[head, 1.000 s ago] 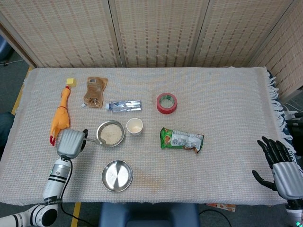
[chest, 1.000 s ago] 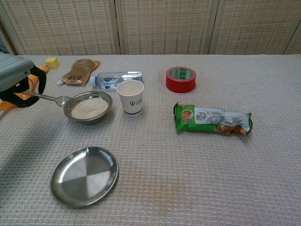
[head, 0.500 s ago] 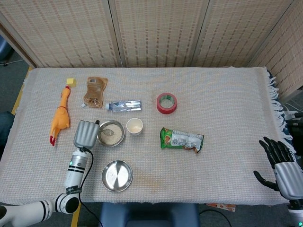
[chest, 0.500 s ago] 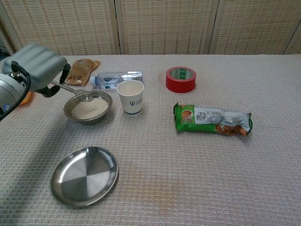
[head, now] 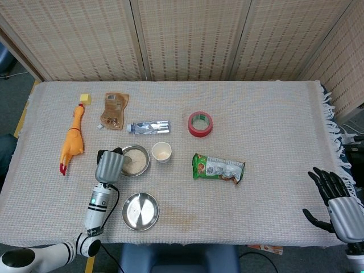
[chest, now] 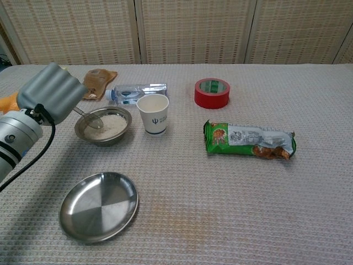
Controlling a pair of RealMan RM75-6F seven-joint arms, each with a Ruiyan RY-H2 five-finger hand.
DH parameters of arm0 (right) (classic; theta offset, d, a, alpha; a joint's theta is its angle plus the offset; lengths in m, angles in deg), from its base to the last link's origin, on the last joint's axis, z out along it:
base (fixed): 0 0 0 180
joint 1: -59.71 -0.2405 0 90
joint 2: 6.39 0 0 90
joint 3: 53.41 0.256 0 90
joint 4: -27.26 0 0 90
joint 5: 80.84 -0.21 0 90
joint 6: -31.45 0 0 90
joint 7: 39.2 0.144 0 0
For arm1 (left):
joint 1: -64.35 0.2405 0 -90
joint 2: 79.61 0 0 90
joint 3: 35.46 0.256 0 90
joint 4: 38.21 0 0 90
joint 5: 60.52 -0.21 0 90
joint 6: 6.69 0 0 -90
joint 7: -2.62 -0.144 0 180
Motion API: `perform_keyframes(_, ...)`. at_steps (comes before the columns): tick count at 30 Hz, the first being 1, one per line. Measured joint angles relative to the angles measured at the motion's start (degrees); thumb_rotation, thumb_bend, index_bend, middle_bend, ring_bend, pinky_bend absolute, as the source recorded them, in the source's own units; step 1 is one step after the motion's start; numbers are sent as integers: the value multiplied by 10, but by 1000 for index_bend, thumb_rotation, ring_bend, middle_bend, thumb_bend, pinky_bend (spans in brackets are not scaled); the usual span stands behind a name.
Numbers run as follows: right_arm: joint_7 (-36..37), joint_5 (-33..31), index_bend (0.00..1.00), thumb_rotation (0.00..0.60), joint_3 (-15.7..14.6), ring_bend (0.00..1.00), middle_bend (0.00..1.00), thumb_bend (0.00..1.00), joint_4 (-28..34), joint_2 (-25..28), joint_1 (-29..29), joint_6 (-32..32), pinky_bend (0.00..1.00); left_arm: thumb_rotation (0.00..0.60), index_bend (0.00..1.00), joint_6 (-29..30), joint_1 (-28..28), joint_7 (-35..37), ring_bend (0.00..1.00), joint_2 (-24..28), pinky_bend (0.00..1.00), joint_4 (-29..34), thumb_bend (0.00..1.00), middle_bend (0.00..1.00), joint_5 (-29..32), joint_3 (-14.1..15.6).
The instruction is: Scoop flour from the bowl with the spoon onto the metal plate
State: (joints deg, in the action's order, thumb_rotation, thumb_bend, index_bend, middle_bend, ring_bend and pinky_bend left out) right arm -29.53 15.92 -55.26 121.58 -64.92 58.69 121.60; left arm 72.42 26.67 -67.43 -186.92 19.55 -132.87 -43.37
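A: Steel spoon (chest: 88, 117) first: which way does it lie?

B: Its long axis slopes down from the left hand (chest: 51, 91) at upper left to the bowl (chest: 103, 126) at lower right. The scoop end points into the flour (chest: 110, 125) and sits on the left part of it, tipped downward.

A: And the left hand itself?

B: It grasps the spoon's handle, fingers curled around it, just left of the bowl's rim. In the head view the hand (head: 110, 165) covers the bowl's (head: 135, 160) left edge, so the spoon is hidden there.

A: Where is the metal plate (chest: 99, 206)?

B: On the cloth nearer the robot than the bowl, apart from it; no flour shows on it. From the head camera the plate (head: 140, 211) lies directly below the bowl.

A: The right hand (head: 336, 201)?

B: At the table's right edge, well apart from everything, fingers spread, holding nothing.

A: Neighbours of the bowl?

B: A paper cup (chest: 153, 114) stands just to its right.
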Motion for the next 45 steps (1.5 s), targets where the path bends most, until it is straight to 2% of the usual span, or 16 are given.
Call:
perform_keyframes(26,27,17,0,600,-15,0,0,175,6,14,-6,-12,0,600,592,9,17,0,1000,-63,1000,-124,397,1000,-48,20)
perform_keyframes(37,28,16,0,600,-16,0,0,175,7,16,-6,-13,0,600,593,7,24,8,1000,-69,1000,-123,398,1000,-63,22)
perform_keyframes(45,28,15,0,600,-16,0,0,175,5,16,-8,-15,0,600,595,2,27,18,1000,-57,1000,-84,398,1000,-66,16)
